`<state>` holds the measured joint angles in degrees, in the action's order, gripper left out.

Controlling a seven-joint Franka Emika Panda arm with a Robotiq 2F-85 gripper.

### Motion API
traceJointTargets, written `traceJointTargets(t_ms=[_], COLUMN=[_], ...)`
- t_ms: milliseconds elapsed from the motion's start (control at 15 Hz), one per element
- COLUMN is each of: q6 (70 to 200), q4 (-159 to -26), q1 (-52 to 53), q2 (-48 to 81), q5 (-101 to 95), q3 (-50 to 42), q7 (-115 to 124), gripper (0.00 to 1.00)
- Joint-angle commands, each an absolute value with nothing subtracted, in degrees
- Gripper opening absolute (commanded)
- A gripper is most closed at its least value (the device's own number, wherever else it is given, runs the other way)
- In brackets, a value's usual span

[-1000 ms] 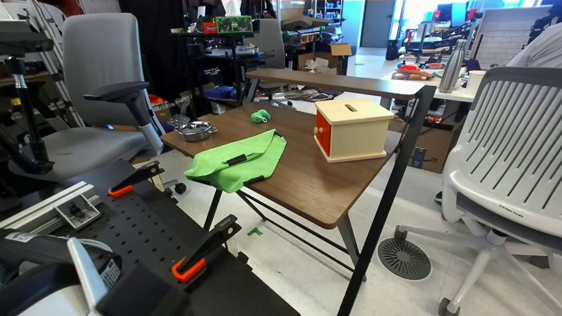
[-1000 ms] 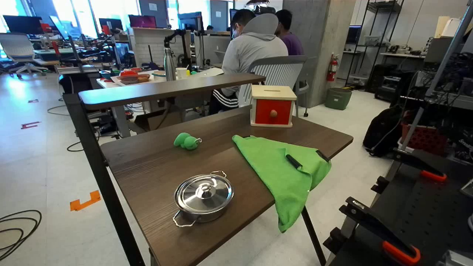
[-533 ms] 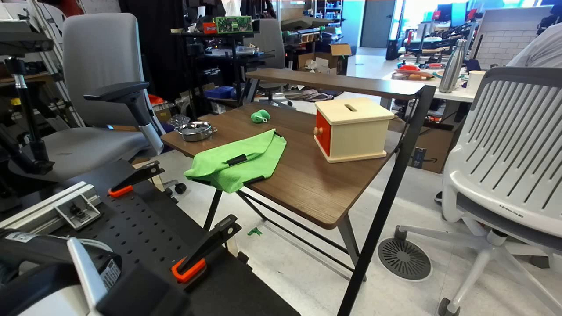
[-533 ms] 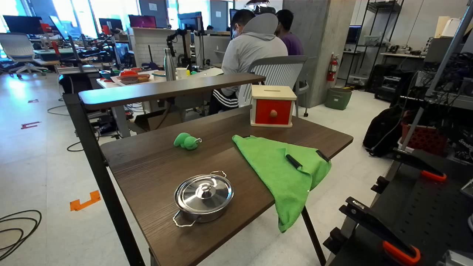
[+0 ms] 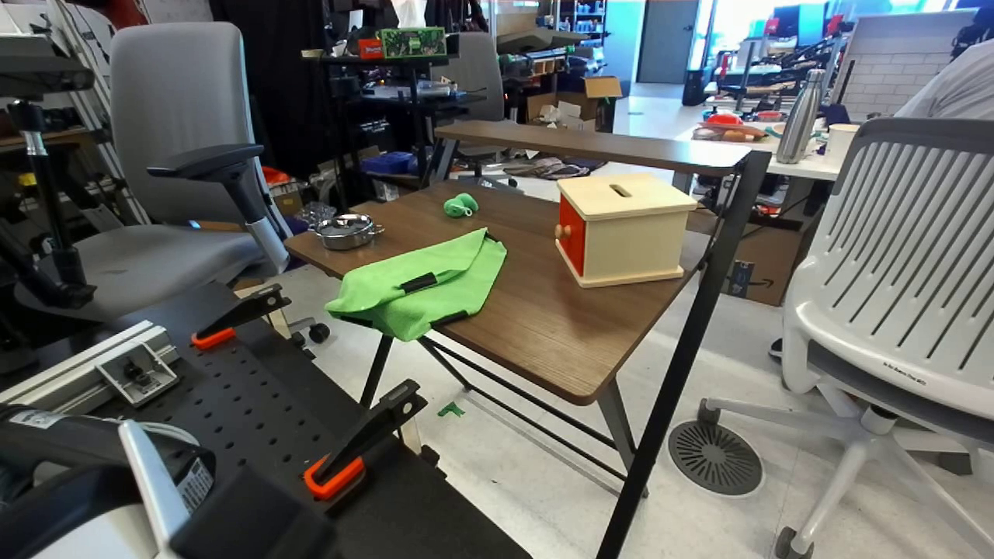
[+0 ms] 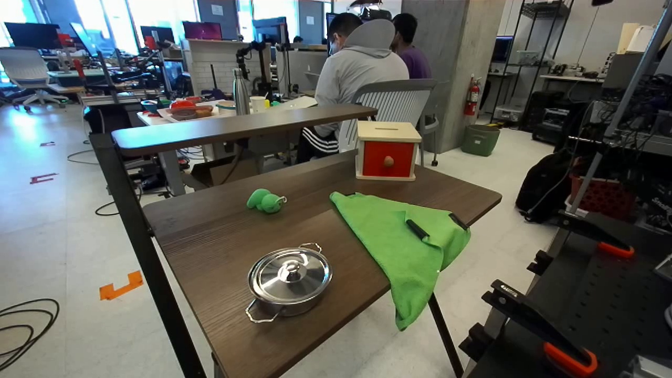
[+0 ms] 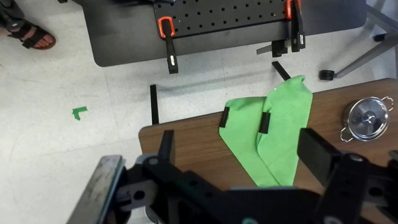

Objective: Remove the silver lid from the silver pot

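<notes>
The silver lid (image 6: 290, 273) sits on the silver pot (image 6: 295, 307), its knob upward. The pot stands on the brown table with a handle on each side. Lid (image 5: 346, 223) and pot (image 5: 345, 239) also show small at the table's far left corner in an exterior view. In the wrist view the lid (image 7: 370, 119) is at the right edge, beyond the right finger. My gripper (image 7: 237, 138) is open, with nothing between its wide-apart fingers. It is above the table, apart from lid and pot. The gripper is not clearly seen in the exterior views.
A green cloth (image 6: 404, 236) lies beside the pot and hangs over the table edge. A small green toy (image 6: 266, 200) and a tan wooden box (image 6: 388, 129) with a red front stand on the table. A raised shelf (image 6: 241, 126) runs along one side. Black clamps (image 7: 171, 53) stick out from the robot's bench.
A small dark shape has come in at the top edge of an exterior view, on the right; what it is cannot be told. Lid, pot, cloth and box have not moved.
</notes>
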<state>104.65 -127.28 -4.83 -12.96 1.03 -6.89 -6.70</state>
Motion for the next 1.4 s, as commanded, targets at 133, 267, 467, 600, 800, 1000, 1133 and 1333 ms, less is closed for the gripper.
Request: traceJointTargets(t_ms=[133, 267, 467, 600, 800, 1000, 1133, 1333], q6=[112.8, 115.0, 118.8, 121.9, 125.0, 126.3, 127.9, 129.9], q4=[-129.4, -128.4, -126.9, -126.3, -124.4, -121.9, -120.8, -119.0], q1=[0.1, 2.0, 4.4, 5.7, 7.9, 10.4, 11.9, 12.7], q2=[-9.3, -6.8, -2.5, 0.7, 6.4, 11.7, 14.4, 17.3], q5=[0.3, 0.4, 0.2, -2.2, -8.6, -13.6, -14.7, -11.3], q3=[-0.8, 1.1, 3.7, 5.5, 7.8, 9.3, 10.2, 12.0], q7=[-6.4, -6.8, -6.9, -5.9, -3.9, -2.8, -4.0, -7.5], gripper=[1.00, 1.00, 1.00, 1.00, 1.00, 1.00, 1.00, 1.00])
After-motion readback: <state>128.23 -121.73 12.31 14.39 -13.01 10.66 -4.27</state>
